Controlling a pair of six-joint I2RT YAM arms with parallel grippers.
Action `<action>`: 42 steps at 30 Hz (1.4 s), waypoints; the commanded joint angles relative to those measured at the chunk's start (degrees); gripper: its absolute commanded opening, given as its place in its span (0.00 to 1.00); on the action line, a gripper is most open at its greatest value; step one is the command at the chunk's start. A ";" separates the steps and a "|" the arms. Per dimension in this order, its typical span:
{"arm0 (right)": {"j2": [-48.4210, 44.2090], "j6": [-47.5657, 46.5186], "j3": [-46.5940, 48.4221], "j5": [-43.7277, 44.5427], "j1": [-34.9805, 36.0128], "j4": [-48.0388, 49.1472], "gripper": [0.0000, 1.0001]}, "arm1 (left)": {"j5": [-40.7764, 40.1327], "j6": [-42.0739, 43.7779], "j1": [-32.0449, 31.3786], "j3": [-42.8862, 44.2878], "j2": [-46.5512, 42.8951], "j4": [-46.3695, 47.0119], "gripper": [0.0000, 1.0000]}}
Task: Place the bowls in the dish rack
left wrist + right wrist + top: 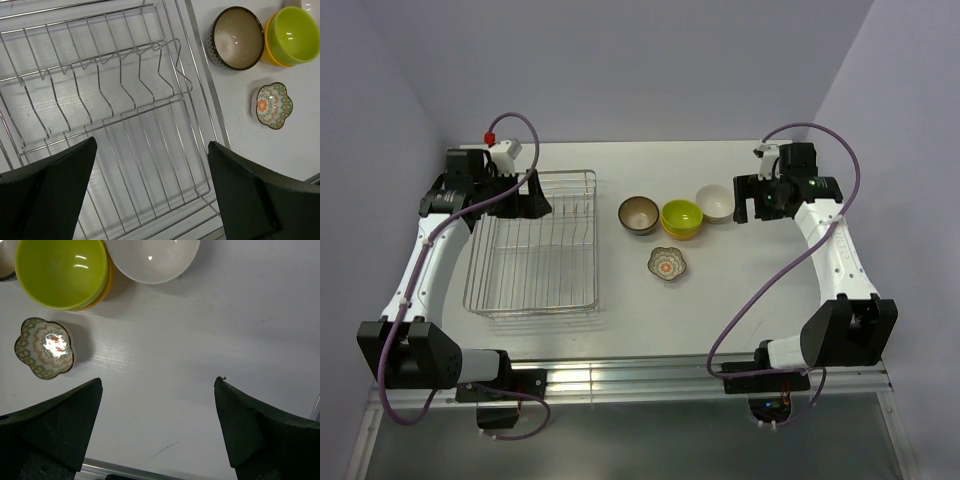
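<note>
Just left of your right end effector (pixel 748 200), spread empty, the white bowl (pixel 714 203) sits on the bench (pixel 750 290), nearer it than the left end effector (pixel 532 204), likewise released, above the dish rack (pixel 595 250).

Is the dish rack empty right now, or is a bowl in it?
Empty: the dish rack shows only bare wires; the bowls all sit on the table right of it.
</note>
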 commanded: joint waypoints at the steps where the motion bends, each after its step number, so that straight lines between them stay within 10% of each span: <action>1: 1.21 0.60 4.30 0.67 0.24 0.38 1.00 | 2.15 1.72 0.13 2.60 -1.37 1.18 1.00; 42: 44.37 6.57 25.40 0.23 -0.28 7.76 0.58 | 6.63 1.72 0.13 6.29 2.68 0.48 0.99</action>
